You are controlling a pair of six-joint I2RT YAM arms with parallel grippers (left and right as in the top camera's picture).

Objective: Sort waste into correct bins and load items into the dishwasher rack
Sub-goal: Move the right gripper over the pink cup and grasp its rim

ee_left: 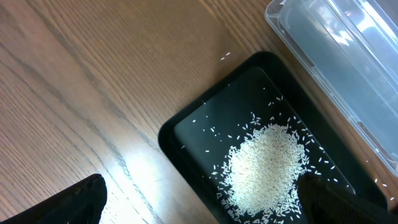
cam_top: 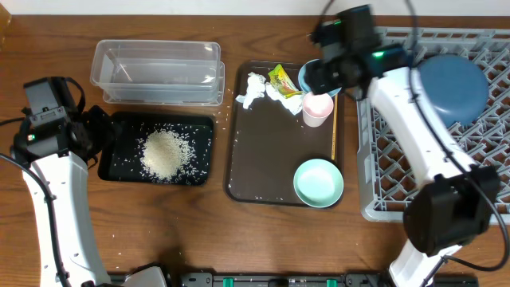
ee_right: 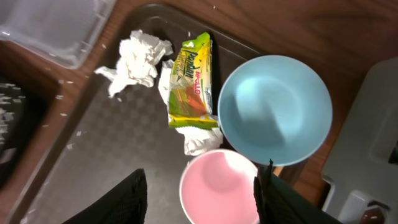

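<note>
Carefully: my right gripper [ee_right: 200,180] hangs spread astride the pink cup [ee_right: 217,186]; closing off-centre could shove it into the light blue bowl [ee_right: 273,109].

L arm [cam_top: 60,191] bent, wrist tilted down; L gripper [ee_left: 202,193] jaws fully apart. R arm [cam_top: 406,104] stretched fwd; R gripper [ee_right: 202,190] jaws parted, prob. gripping nothing.

I read layout from overhead: tub [cam_top: 156,68] far left on surface, shallow tray [cam_top: 123,147] just before it, rice [cam_top: 165,154] heaped inside. Serving tray [cam_top: 263,151] centre: tissues [cam_top: 255,89] and wrapper [cam_top: 283,80] at far end, cup [cam_top: 317,108] right of them, far bowl [ee_right: 273,109] behind cup, near bowl [cam_top: 319,182] at front right, stick [cam_top: 333,131] along right edge. Rack [cam_top: 381,183] right, dish [cam_top: 453,88] in it.
</note>
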